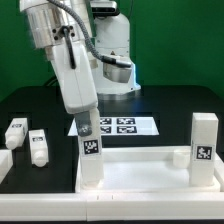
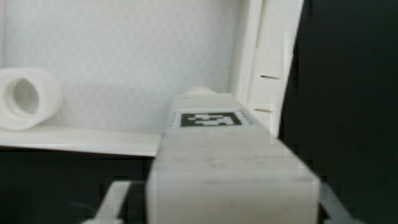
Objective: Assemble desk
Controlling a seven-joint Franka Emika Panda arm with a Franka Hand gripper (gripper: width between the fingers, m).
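The desk top (image 1: 140, 186), a wide white rimmed tray, lies at the front of the black table. One white leg block (image 1: 203, 148) stands upright on its corner at the exterior view's right. My gripper (image 1: 84, 116) is shut on another leg block (image 1: 90, 152), holding it upright over the tray's corner at the exterior view's left, tag facing the camera. In the wrist view this leg (image 2: 222, 160) fills the space between my fingers (image 2: 118, 200), above the tray's floor (image 2: 125, 50) and rim (image 2: 270, 60). A round socket (image 2: 22, 98) shows in the tray.
Two loose white leg blocks (image 1: 15, 132) (image 1: 38, 146) lie on the table at the exterior view's left. The marker board (image 1: 115, 126) lies behind the tray. The robot's base (image 1: 110, 50) stands at the back.
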